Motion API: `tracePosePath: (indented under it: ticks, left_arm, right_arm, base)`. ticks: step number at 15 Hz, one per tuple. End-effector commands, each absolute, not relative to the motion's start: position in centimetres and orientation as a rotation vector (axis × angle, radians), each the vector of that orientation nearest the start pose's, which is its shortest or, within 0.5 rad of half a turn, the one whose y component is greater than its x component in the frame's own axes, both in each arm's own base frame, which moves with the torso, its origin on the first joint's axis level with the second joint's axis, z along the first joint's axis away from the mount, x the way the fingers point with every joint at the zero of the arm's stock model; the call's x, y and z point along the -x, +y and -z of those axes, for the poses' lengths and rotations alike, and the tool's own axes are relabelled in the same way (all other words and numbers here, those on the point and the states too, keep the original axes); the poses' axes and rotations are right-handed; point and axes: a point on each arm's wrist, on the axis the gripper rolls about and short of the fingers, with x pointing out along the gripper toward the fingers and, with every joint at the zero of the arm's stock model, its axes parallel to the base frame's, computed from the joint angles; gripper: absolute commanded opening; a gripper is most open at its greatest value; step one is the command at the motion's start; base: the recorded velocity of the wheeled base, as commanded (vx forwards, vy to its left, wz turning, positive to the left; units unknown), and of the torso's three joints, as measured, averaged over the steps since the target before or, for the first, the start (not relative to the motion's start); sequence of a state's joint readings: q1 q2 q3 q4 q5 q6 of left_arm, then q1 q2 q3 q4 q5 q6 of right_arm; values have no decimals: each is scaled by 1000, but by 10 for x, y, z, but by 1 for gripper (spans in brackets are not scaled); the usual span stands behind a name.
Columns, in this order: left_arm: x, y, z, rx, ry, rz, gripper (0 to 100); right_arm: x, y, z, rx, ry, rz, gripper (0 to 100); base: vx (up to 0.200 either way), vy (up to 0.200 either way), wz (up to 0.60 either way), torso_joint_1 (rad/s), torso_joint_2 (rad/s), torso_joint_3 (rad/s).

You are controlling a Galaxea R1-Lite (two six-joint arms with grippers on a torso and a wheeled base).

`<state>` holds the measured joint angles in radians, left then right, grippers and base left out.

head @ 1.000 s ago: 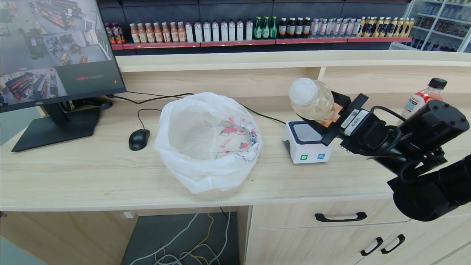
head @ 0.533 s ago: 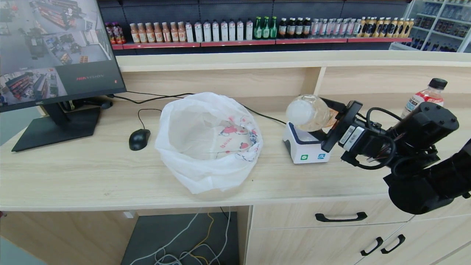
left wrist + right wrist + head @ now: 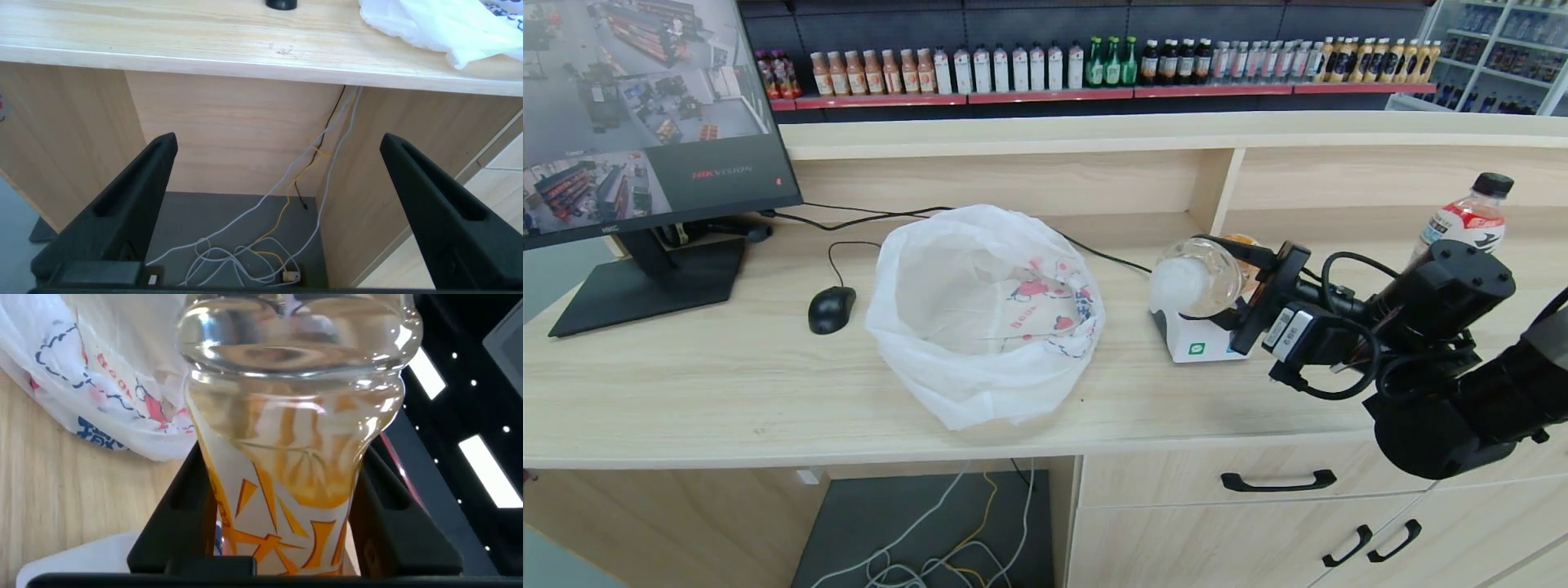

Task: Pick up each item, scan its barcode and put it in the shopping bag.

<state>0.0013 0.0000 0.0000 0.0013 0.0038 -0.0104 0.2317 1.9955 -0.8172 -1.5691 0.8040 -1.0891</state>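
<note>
While the right gripper [image 3: 1232, 276] pinches the bottle [image 3: 1194, 279] on its side right over the scanner [image 3: 1199, 349], the side with the barcode should face down at the scanner's window, so a slow turn of the bottle may help. Hold it tight and do not bump the scanner, then lift it across to the shopping bag [image 3: 980, 327] just beside. The left gripper [image 3: 278, 151] hangs spread wide in front of the edge of the counter [image 3: 163, 37]
</note>
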Motion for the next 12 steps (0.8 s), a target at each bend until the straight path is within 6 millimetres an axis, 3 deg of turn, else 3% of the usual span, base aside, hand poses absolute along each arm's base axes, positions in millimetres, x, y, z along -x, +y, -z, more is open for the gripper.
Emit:
tracePosePath:
  ticks: [1,6,12]
  left_arm:
    - [23,0,-75,11,2,-6,100]
    - [23,0,-75,11,2,-6,100]
    - [23,0,-75,11,2,-6,100]
  right_arm:
    - [-337,99,-172,1087,-910,-726,0]
    - [-343,103,-155,1101,-885,-748,0]
    - [-345,105,-150,1099,-877,-757,0]
  base:
    - [0,0,0,0,0,0]
    - [0,0,0,0,0,0]
    - [0,0,0,0,0,0]
